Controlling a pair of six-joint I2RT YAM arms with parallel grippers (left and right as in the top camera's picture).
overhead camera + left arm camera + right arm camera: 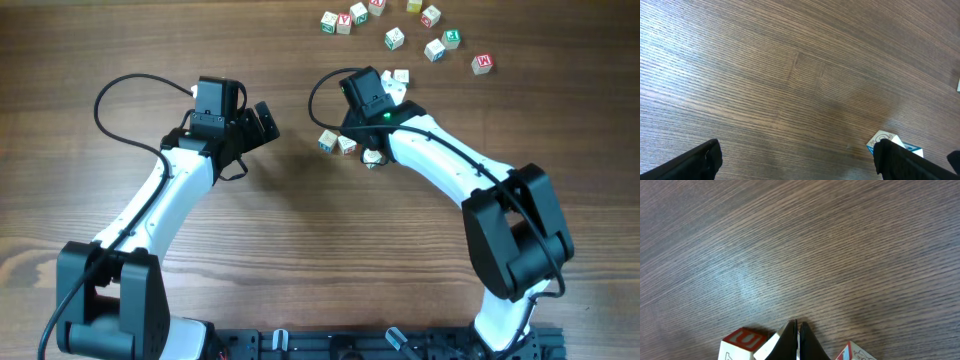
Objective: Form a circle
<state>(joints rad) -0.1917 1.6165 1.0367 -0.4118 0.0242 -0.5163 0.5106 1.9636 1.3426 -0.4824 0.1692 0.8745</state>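
Right gripper (798,330) pinched closed, empty; red-lettered white wooden cube (742,342) just beside its tips. Left gripper (262,122) spread wide, empty. Clump of three white wooden letter cubes (347,146) lies off to the right of left gripper, by right gripper's tips. Risk: blunt push scatters it.

Bench (300,230) centre: the circle (347,145). Behind, rightward: scattered cubes (395,38). Left of it, apart: left end effector (262,120). Among its cubes: right end effector (797,335).
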